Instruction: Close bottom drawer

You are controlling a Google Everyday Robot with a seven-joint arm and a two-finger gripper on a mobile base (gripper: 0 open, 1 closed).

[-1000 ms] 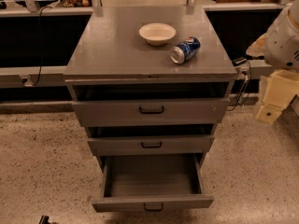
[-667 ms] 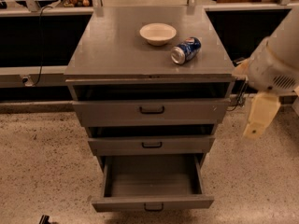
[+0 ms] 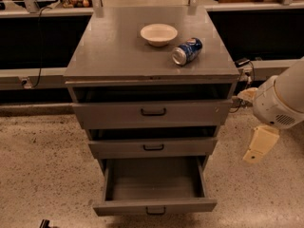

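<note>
The bottom drawer (image 3: 154,206) of the grey cabinet is pulled far out toward me, and its inside looks empty. Its thin front panel carries a small black handle (image 3: 156,211). The middle drawer (image 3: 153,147) and the tall top drawer (image 3: 152,112) above it stand slightly out. My gripper (image 3: 260,144) hangs from the white arm (image 3: 280,101) to the right of the cabinet, at about the middle drawer's height. It is apart from the cabinet and touches nothing.
A white bowl (image 3: 158,33) and a blue can lying on its side (image 3: 187,51) sit on the cabinet top (image 3: 114,46). Dark counters with cables run behind. Speckled floor (image 3: 42,175) lies left and right of the cabinet.
My arm has swung down and to the left, bringing the gripper lower and closer to the cabinet's right side. The drawers have not moved.
</note>
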